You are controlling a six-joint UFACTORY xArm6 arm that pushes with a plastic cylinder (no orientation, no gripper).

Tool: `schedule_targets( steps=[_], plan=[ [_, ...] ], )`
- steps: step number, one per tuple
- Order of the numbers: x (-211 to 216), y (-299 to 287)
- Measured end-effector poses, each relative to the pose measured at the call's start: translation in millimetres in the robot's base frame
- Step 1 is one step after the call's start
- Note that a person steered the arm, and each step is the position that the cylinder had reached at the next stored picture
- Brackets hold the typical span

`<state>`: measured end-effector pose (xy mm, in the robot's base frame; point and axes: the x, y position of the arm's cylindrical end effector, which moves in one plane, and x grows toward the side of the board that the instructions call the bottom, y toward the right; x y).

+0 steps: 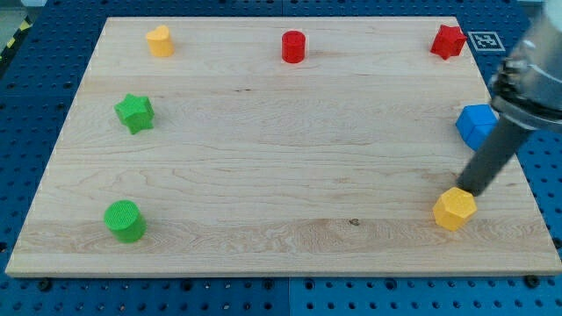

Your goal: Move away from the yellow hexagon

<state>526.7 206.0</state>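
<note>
The yellow hexagon point(454, 209) lies near the board's lower right. My tip point(464, 188) ends at the hexagon's upper right edge, touching or almost touching it. The dark rod slants up to the view's right, toward the arm at the right edge. A blue block point(477, 125) sits just above, partly behind the rod's upper part.
On the wooden board point(281, 246): a second yellow block point(159, 40) at top left, a red cylinder point(293, 46) at top middle, a red star-like block point(448, 40) at top right, a green star point(134, 112) at left, a green cylinder point(125, 220) at lower left.
</note>
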Motion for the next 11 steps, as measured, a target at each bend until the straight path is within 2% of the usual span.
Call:
schedule_targets(
  steps=[1, 2, 4, 5, 6, 8, 9, 11],
  plan=[
    [0, -46],
    [7, -40],
    [28, 35],
    [15, -6],
    [-15, -66],
    [-120, -183],
    [-166, -257],
    [-225, -436]
  ],
)
